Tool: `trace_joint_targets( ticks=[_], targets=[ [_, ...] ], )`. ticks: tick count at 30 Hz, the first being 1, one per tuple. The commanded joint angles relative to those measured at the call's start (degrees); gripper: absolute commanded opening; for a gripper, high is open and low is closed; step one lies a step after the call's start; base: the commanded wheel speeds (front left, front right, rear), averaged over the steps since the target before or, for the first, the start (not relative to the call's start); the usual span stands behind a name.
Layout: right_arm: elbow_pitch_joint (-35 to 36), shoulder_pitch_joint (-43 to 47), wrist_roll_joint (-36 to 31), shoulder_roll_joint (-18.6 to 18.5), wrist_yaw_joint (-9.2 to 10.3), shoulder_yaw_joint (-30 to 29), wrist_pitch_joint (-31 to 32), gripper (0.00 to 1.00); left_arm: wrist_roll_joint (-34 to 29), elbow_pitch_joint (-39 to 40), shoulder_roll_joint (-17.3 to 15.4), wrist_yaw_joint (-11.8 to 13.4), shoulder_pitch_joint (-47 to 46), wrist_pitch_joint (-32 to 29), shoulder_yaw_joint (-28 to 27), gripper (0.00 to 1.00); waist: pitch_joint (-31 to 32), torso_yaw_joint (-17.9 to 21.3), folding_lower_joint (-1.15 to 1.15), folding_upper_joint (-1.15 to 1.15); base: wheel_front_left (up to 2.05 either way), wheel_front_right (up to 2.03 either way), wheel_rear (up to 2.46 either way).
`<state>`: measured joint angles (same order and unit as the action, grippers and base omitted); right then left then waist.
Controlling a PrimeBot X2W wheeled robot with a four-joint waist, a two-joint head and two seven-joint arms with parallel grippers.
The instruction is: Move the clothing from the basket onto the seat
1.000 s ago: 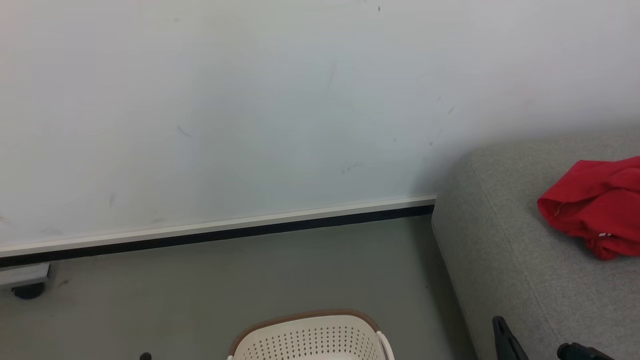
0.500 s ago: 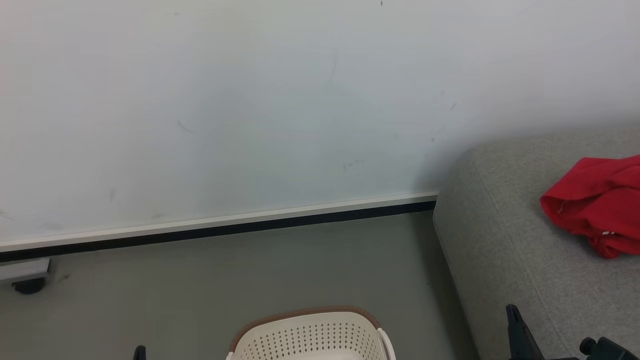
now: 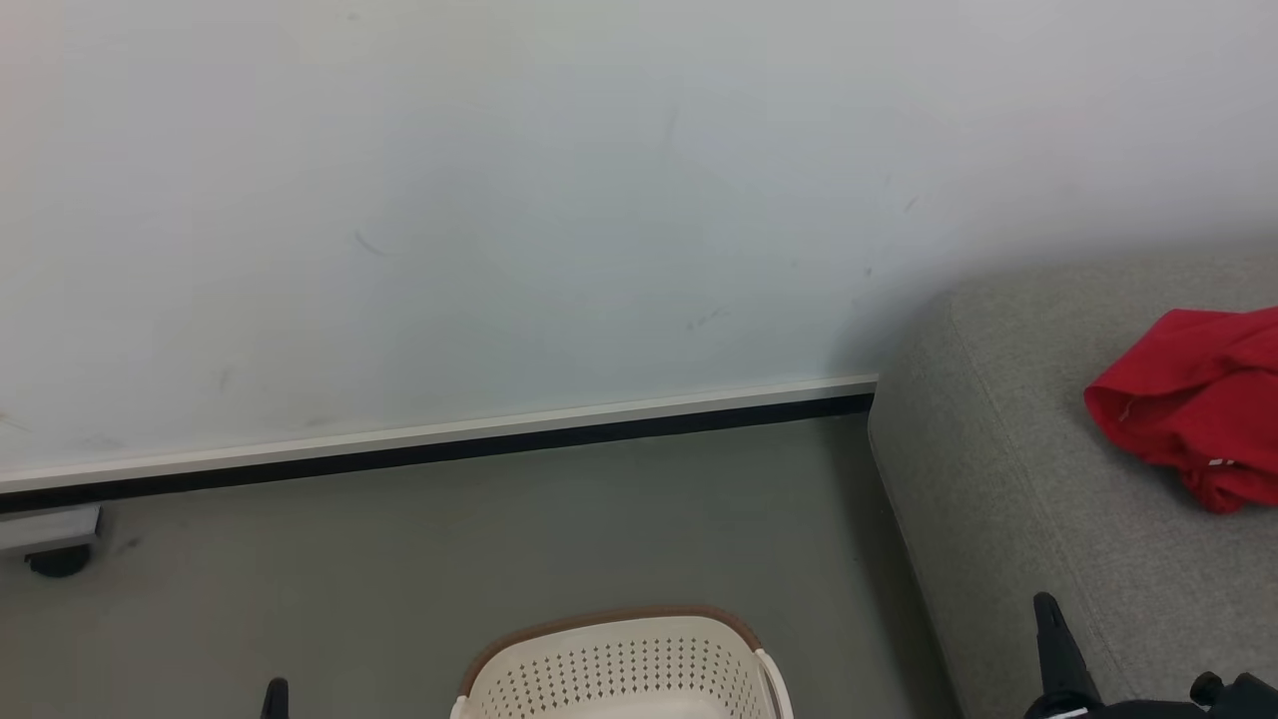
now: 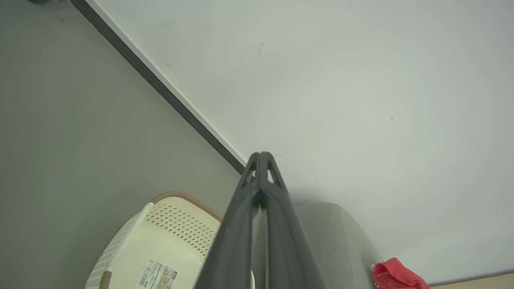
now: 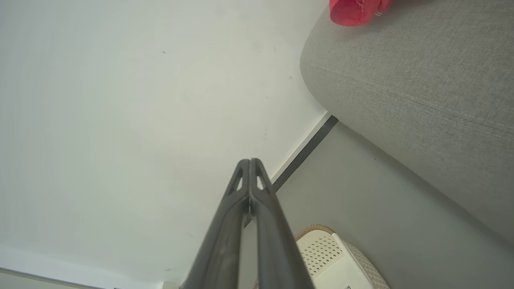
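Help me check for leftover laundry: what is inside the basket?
In the left wrist view the basket shows a printed label on its pale floor and no red fabric. The shut left gripper covers part of the interior, and the near end is out of frame.

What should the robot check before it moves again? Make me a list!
1. Left pincer shut, nothing in it: ok.
2. Right pincer shut, nothing in it: ok.
3. Red garment lying on the grey sofa seat: ok.
4. Laundry basket upright on the floor: ok.
5. Basket emptied: cannot tell. The part of its bottom that shows holds just a label; the pincer's fingers hide the rest.
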<state>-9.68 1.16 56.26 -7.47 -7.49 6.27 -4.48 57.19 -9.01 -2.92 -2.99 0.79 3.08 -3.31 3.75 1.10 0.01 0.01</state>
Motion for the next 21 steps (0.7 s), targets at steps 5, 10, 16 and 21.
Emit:
trace_joint_targets(
  ticks=[5,10,16,21],
  targets=[
    [0.41,-1.89,5.25,-1.06,-0.01,-0.24,0.25,0.0,4.07,0.1,-0.12,-0.46,-2.08,-1.04,-0.47,0.0,-0.26,-0.08,0.0,-0.01,0.0,0.0,0.0],
    [0.22,-2.44,9.3,-1.52,-0.01,-0.29,0.27,0.0,7.07,-0.15,-0.11,-0.55,-2.77,-1.82,-0.66,0.0,-0.51,-0.16,0.0,-0.01,0.0,0.0,0.0],
    [0.02,-2.69,13.2,-1.99,-0.01,-0.32,0.26,0.0,9.88,-0.4,-0.09,-0.71,-3.11,-2.6,-0.83,0.0,-0.76,-0.23,0.0,-0.01,0.0,0.0,0.0],
    [-0.16,-3.26,16.92,-2.46,-0.01,-0.31,0.23,0.0,12.54,-0.61,-0.08,-0.86,-3.75,-3.36,-0.98,0.0,-1.01,-0.3,0.0,-0.01,0.0,0.0,0.0]
  ],
)
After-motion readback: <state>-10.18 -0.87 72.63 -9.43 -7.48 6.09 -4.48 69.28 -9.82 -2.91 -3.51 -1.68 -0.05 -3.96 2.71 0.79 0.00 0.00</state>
